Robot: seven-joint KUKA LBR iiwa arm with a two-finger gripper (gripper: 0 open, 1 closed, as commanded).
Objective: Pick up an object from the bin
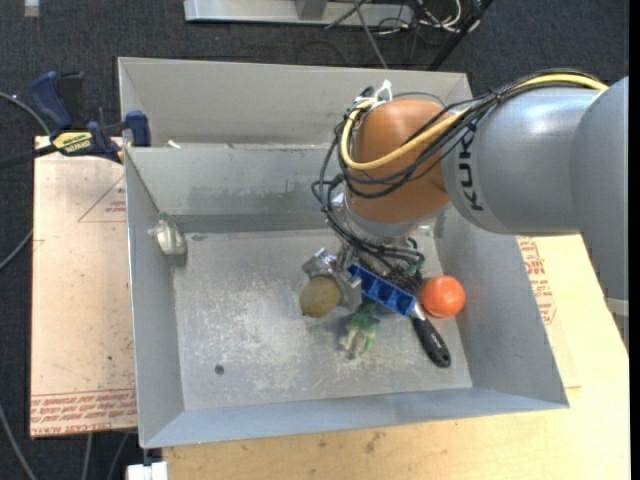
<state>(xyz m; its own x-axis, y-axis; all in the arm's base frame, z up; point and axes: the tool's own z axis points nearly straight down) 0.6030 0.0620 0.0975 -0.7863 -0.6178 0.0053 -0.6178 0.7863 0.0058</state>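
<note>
Starting at the left wall of the grey bin (150, 298): a small pale rounded thing (168, 238), alone against that wall and well apart from everything else. Further right, on the middle of the floor, a close cluster: an olive-brown ball (319, 298); a green-and-white scrap (358, 334) just below and to the right of it; a blue ridged block (388, 290); a black handle-like tool (433, 341) slanting toward the front right; and an orange ball (443, 296) touching or just beside the block's right end.

Judging from this, pick not yet made. Nothing raised off the floor, nothing seen clamped. Left to do, by the look of it: closing on one thing and lifting it clear of the bin. Nearest candidates by position: the olive-brown ball and the blue ridged block, both right under the wrist. Which of the two, impossible to say.

Arm (545, 158) reaching in from the right, thick grey link crossing above the right rim, wrist bent steeply down over the cluster. Orange cover (400, 158) and looped cables (345, 143) on top. Low in the bin, a silvery metal part (325, 264) just above the olive-brown ball, whether robot or loose thing unclear. State of the jaws: cannot tell, hidden beneath cover and wrist.
</note>
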